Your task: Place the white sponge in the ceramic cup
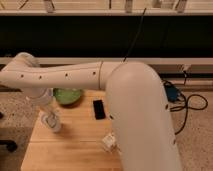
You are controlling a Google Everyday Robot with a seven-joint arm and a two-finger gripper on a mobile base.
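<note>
I have only one view. It looks from high, from behind my own arm (125,95), and it faces forward and down on the wooden table (75,142). My arm is very near the lens and fills the right side. Farther away I see the speckled floor (197,130) and a dark wall (100,35). My gripper (51,121) hangs low at left, over the table.

You have a wooden table (75,145) on a speckled floor (195,135); the gripper (50,121) hangs over the table's left part. Behind the table runs a dark wall band, with black cables (190,102) right of the table
</note>
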